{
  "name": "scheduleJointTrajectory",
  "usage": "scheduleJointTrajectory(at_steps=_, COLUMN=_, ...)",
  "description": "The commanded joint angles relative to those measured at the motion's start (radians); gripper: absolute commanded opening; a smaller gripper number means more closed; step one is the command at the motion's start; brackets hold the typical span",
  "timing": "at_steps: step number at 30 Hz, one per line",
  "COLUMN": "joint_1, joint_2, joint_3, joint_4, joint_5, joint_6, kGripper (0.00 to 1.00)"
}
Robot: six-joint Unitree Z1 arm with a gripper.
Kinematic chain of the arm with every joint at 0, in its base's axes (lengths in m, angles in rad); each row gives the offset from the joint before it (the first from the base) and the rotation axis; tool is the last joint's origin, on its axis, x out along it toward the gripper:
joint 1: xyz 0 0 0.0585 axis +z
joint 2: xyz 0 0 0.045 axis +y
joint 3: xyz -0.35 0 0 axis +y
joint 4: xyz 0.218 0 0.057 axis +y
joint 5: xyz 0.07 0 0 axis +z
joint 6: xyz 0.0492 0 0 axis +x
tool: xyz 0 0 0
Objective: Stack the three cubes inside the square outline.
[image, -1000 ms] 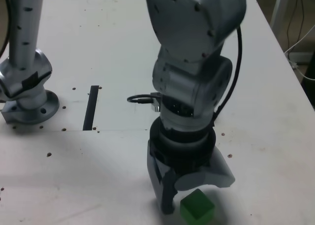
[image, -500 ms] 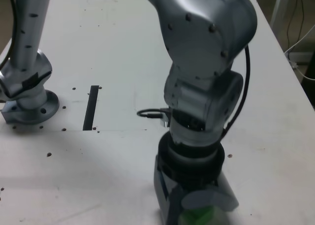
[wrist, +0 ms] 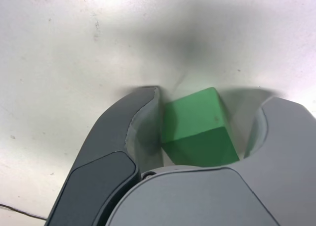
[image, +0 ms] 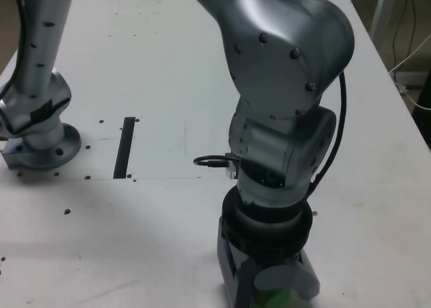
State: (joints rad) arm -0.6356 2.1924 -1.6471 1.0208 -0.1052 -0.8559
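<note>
The small matte green cube (wrist: pixel 197 127) sits on the white surface (image: pixel 155 65) at its near edge, between the jaws of the tool (wrist: pixel 205 132), which stand part-way in around it; whether they grip it I cannot tell. The close should be square on opposite faces. The cube lies turned, one corner pointing away from the wrist; being a cube, it has no long axis.
</note>
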Motion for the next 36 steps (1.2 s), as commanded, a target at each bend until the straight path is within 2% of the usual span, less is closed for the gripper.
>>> scheduleJointTrajectory(at_steps=1, joint_1=-0.001, joint_2=-0.001, joint_3=0.003, joint_4=0.003, joint_5=0.004, joint_6=0.000, kGripper=0.29)
scheduleJointTrajectory(at_steps=6, joint_1=-0.001, joint_2=-0.013, joint_3=0.011, joint_4=-0.004, joint_5=0.024, joint_6=0.000, kGripper=0.16)
scheduleJointTrajectory(at_steps=14, joint_1=-0.001, joint_2=-0.055, joint_3=0.034, joint_4=0.000, joint_5=0.068, joint_6=0.004, kGripper=0.08)
scheduleJointTrajectory(at_steps=20, joint_1=0.015, joint_2=-0.126, joint_3=0.044, joint_4=0.062, joint_5=0.080, joint_6=0.060, kGripper=0.08)
scheduleJointTrajectory(at_steps=25, joint_1=0.064, joint_2=-0.199, joint_3=0.026, joint_4=0.154, joint_5=0.086, joint_6=0.170, kGripper=0.08)
scheduleJointTrajectory(at_steps=30, joint_1=0.136, joint_2=-0.243, joint_3=-0.048, joint_4=0.264, joint_5=0.138, joint_6=0.317, kGripper=0.08)
scheduleJointTrajectory(at_steps=32, joint_1=0.174, joint_2=-0.251, joint_3=-0.066, joint_4=0.286, joint_5=0.152, joint_6=0.385, kGripper=0.08)
scheduleJointTrajectory(at_steps=36, joint_1=0.286, joint_2=-0.258, joint_3=-0.071, joint_4=0.309, joint_5=0.153, joint_6=0.553, kGripper=0.08)
